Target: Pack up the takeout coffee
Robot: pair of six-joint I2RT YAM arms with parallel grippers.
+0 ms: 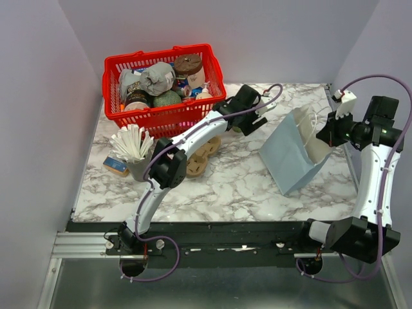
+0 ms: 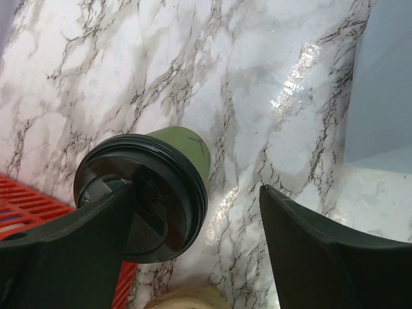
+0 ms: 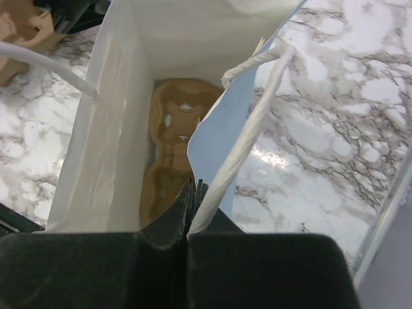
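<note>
The takeout coffee cup sits on the marble just right of the red basket, its black lid turned toward the left wrist camera and its green body pointing away; whether it lies flat or only leans cannot be told. The left gripper is spread wide about it. One finger crosses in front of the lid's edge and the other stands well apart over bare marble, so nothing is gripped.

To the right, the right gripper is pinched closed on the rim of a paper bag beside its white twisted handle. The bag is pale blue outside, white inside, and held with its mouth open. A brown cardboard carrier lies at its bottom.

The table is white marble with grey veins and a glossy sheen. On it near the left arm are a second carrier and a grey cup of white stirrers. The basket at the back is heaped with goods. Plain pale lavender walls close in the table on three sides.
</note>
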